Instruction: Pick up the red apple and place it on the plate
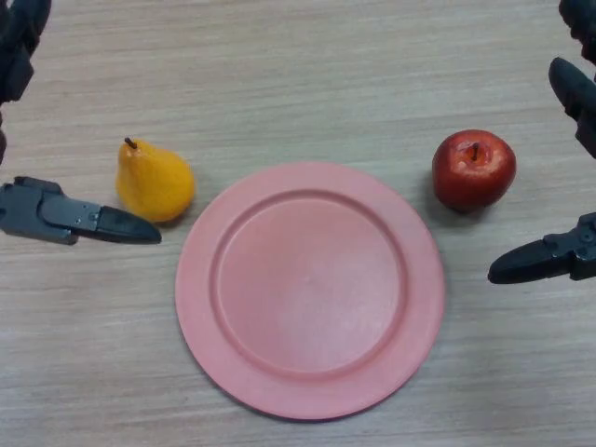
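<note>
Beside the red apple [473, 169], right hand [549, 256] spread open (empty), plate [309, 391] bare

Two black robot hands frame the view from either edge, both spread wide and holding nothing. The left hand [65, 216] enters at the left side — its thumb reaches straight toward the centre, low down, while its fingers show only as dark tips in the upper left corner. The right hand [559, 256] mirrors it at the right edge — thumb pointing inward and slightly downward, fingers straight and stacked above it along the upper right border.
</note>
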You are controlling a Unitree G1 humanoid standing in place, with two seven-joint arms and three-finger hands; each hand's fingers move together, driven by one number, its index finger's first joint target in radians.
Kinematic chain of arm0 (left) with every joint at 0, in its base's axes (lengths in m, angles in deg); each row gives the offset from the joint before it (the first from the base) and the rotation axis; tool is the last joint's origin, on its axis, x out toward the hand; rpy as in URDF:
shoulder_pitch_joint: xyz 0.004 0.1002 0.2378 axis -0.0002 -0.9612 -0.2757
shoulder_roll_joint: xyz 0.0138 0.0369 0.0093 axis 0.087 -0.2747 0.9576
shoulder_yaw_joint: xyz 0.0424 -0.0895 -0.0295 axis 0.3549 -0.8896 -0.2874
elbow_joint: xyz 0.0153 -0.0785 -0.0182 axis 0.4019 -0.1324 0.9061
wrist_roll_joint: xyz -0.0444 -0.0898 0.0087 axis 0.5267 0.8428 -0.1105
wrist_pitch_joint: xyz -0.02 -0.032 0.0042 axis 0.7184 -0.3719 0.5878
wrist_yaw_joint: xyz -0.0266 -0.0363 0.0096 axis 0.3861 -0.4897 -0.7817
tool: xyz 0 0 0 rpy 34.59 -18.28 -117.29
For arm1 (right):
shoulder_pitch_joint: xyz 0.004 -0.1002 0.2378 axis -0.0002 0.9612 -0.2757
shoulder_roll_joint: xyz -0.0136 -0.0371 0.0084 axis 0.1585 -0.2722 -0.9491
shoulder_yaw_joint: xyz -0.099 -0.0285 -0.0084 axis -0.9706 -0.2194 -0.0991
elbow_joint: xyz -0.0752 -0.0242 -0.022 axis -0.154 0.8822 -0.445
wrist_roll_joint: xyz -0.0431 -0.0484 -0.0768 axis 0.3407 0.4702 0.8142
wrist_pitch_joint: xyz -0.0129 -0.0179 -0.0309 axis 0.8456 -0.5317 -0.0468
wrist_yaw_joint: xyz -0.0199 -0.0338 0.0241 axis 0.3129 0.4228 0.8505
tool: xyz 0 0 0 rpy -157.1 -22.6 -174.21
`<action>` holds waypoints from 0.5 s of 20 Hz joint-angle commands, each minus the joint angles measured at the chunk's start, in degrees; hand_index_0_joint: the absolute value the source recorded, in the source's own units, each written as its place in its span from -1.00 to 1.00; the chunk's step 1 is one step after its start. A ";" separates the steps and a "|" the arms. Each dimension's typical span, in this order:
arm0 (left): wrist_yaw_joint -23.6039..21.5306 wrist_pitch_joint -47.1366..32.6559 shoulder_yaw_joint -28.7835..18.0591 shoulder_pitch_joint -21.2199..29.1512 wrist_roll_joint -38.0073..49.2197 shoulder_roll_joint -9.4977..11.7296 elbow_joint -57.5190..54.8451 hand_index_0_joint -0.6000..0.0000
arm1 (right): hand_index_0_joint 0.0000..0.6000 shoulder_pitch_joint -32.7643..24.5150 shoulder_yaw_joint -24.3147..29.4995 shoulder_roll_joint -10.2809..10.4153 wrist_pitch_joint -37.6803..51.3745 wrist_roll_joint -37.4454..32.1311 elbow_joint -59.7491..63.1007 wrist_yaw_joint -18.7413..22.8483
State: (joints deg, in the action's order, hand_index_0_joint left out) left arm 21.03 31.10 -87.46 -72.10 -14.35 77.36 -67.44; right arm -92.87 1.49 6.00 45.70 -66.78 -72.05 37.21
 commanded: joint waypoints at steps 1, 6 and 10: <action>-1.45 -7.81 -3.00 1.83 2.44 2.53 -1.62 1.00 | -1.00 -2.42 4.75 -1.89 6.90 -1.04 -1.83 3.14; -0.55 -10.91 -3.13 0.89 1.79 2.29 -0.65 1.00 | -1.00 -2.44 3.22 -2.12 10.05 2.37 0.44 1.75; -0.71 -8.51 -2.46 0.31 1.57 1.56 -0.03 1.00 | -1.00 -4.30 2.95 -2.42 16.34 3.98 6.51 1.37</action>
State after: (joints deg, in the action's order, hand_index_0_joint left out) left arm 21.01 28.83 -86.50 -73.72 -12.64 76.94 -65.64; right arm -95.37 1.10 5.95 55.18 -63.40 -60.62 38.16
